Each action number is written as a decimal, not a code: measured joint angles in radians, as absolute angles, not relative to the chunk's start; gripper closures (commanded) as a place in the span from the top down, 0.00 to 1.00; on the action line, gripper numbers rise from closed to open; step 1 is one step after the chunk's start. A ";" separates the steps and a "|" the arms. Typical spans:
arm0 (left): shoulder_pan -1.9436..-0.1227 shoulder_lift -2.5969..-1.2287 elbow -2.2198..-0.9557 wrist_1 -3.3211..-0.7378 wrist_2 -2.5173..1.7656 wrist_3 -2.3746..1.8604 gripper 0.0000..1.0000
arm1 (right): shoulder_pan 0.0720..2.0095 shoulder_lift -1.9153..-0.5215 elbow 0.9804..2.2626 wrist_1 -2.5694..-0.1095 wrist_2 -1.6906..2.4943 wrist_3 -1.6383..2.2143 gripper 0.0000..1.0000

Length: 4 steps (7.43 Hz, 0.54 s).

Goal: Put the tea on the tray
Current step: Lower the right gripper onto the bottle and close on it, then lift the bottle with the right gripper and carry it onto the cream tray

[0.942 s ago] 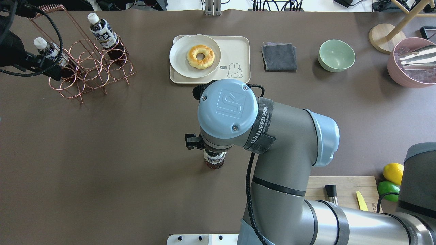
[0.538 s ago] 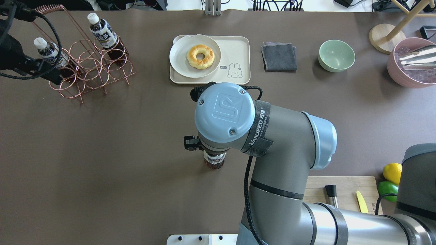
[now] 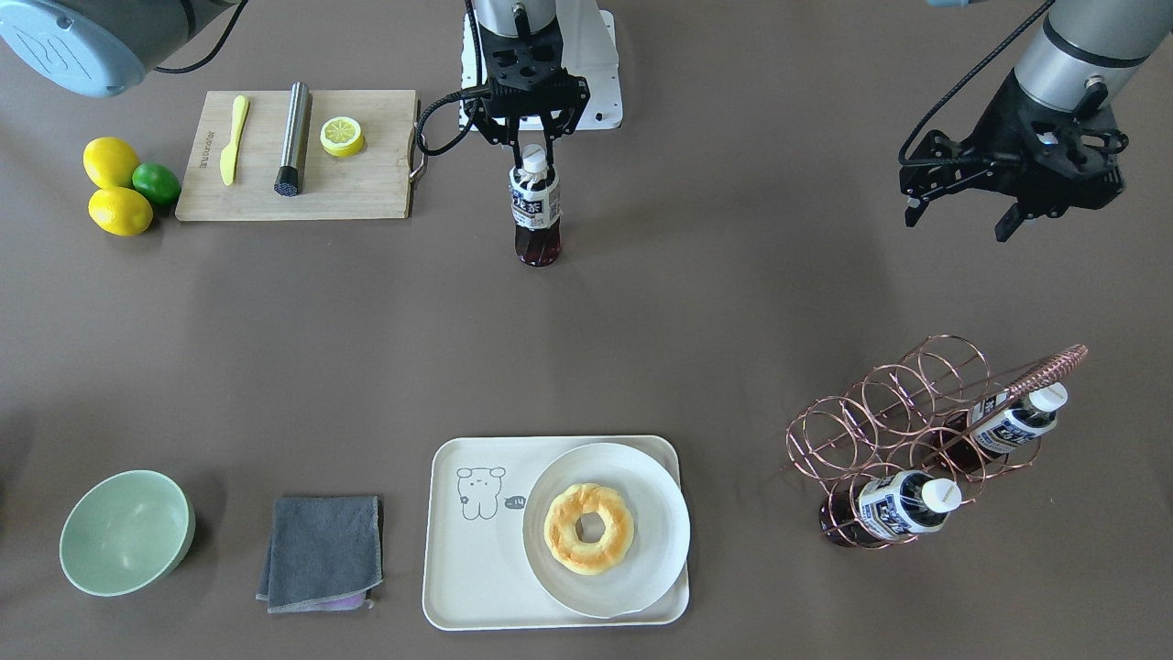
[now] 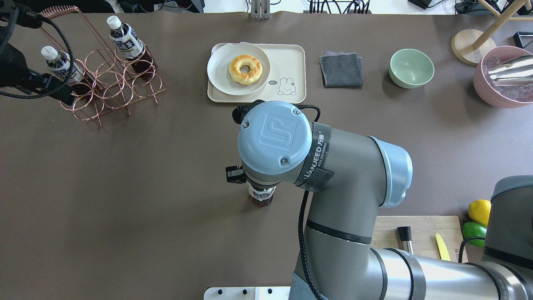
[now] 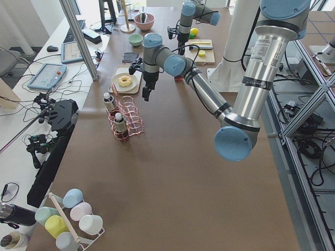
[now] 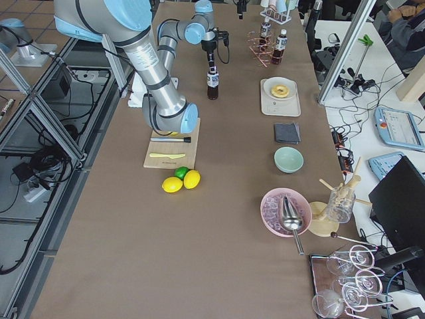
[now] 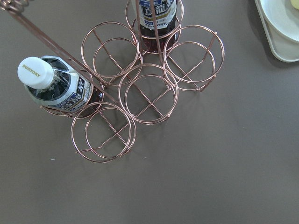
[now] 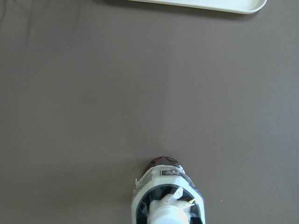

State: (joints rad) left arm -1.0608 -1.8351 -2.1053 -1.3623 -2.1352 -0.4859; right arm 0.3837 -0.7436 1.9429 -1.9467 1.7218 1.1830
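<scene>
The tea bottle [image 3: 535,206] stands upright on the brown table near the robot's base. It also shows in the overhead view [image 4: 261,199] and at the bottom of the right wrist view [image 8: 168,203]. My right gripper [image 3: 534,158] hangs straight above it. Its fingers flank the white cap and are closed on it. My left gripper [image 3: 958,222] is open and empty, hovering above the table beside the copper rack [image 3: 916,431]. The cream tray [image 3: 458,568] lies at the far side of the table, well away from the bottle.
A white plate [image 3: 660,513] with a doughnut [image 3: 588,529] fills half the tray. The rack holds two more tea bottles [image 7: 58,88]. A grey cloth [image 3: 321,550] and a green bowl [image 3: 124,532] lie beside the tray. A cutting board [image 3: 367,197], lemons and a lime are near the base.
My right arm shifted slightly toward the robot's base over the bottle, then held still. The bottle has stayed in place. The left arm drifted a little to the left.
</scene>
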 measured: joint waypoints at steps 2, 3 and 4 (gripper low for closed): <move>-1.091 -1.797 -2.108 -1.392 -2.136 -0.467 0.97 | 0.428 -0.723 1.948 -1.951 1.737 1.170 0.00; -1.131 -1.747 -2.105 -1.429 -2.142 -0.423 0.97 | 0.472 -0.714 1.948 -1.957 1.761 1.144 0.00; -1.187 -1.693 -2.099 -1.451 -2.167 -0.339 0.97 | 0.529 -0.709 1.944 -1.966 1.794 1.107 0.00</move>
